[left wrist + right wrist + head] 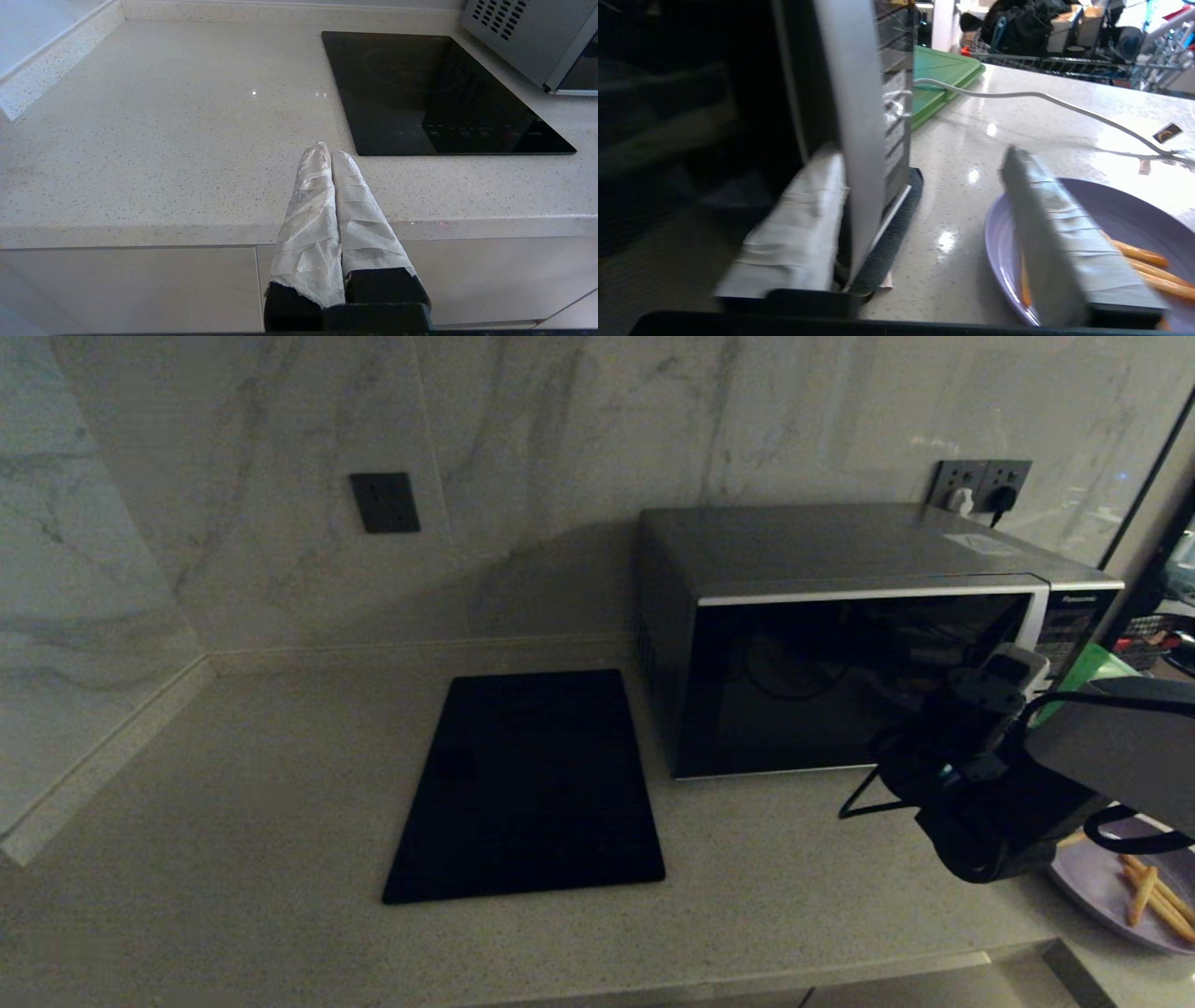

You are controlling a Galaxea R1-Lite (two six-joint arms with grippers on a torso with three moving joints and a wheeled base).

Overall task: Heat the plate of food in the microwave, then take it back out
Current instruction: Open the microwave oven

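The black and silver microwave (840,663) stands at the back right of the counter, its dark glass door looking closed. My right gripper (1004,686) is at the door's right side, open. In the right wrist view (920,158) one wrapped finger (798,233) sits behind the silver handle (854,116), against the glass. The other finger (1045,224) hangs over the plate of food (1111,219). That lilac plate (1111,887) with fries (1153,896) rests on the counter, right of the microwave's front. My left gripper (327,149) is shut and empty, off the counter's front edge.
A flat black cooktop (527,789) lies left of the microwave. A green board (945,77) lies flat beside the microwave's right side. A white cable (1041,98) runs across the counter behind the plate. Wall sockets (980,485) sit above the microwave.
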